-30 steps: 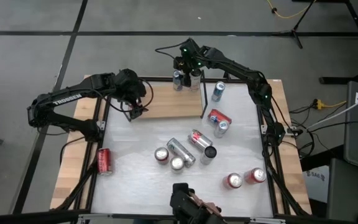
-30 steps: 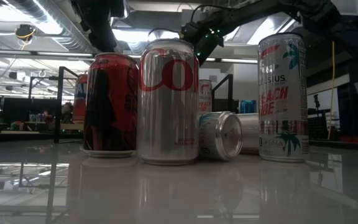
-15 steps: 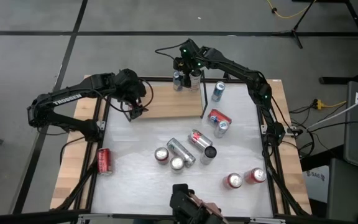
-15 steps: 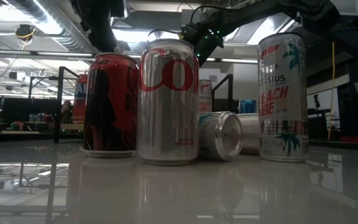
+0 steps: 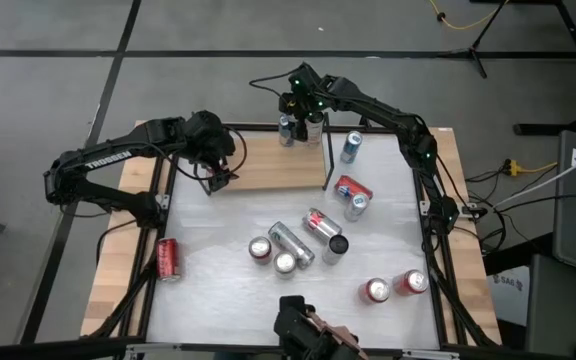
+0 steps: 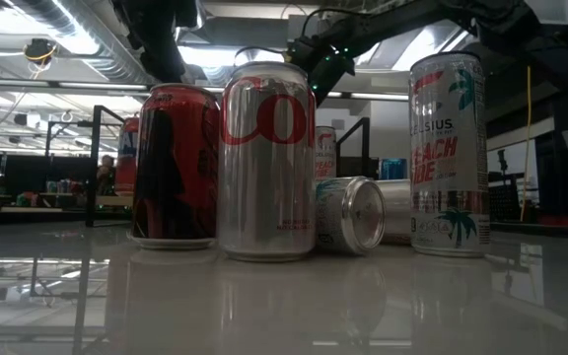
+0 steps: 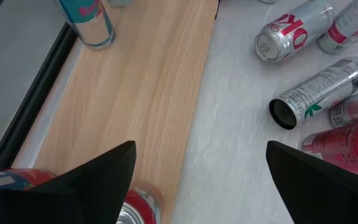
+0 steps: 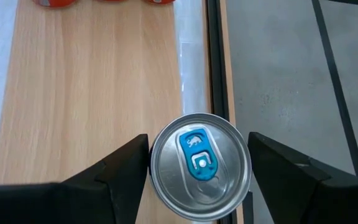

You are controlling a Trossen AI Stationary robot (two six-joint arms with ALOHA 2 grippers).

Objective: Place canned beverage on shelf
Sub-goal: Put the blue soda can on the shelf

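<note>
The shelf (image 5: 268, 165) is a light wooden board with black rails at the table's far side. A can with a silver top and blue tab (image 8: 201, 167) stands upright on its base near the shelf's far right corner (image 5: 286, 128), close to the far rail; its teal lower body shows in the left wrist view (image 7: 92, 25). My right gripper (image 8: 199, 165) is shut on this can. My left gripper (image 7: 197, 180) hangs open over the shelf's left part (image 5: 218, 178), above two red cans (image 7: 135, 208) standing there. My right gripper pinches the can between its two fingers (image 8: 126, 171), one on each side of the can's wall just under the top rim (image 8: 156, 155). The fingers come slanting down from above and from the table's right. The can is upright with its base on the shelf board.
Another silver can (image 5: 314, 122) stands right beside the held one. Several loose cans stand or lie on the white tabletop (image 5: 290, 243), some near the right edge (image 5: 393, 287). A red can (image 5: 167, 258) lies at the left. The shelf's middle is bare wood.
</note>
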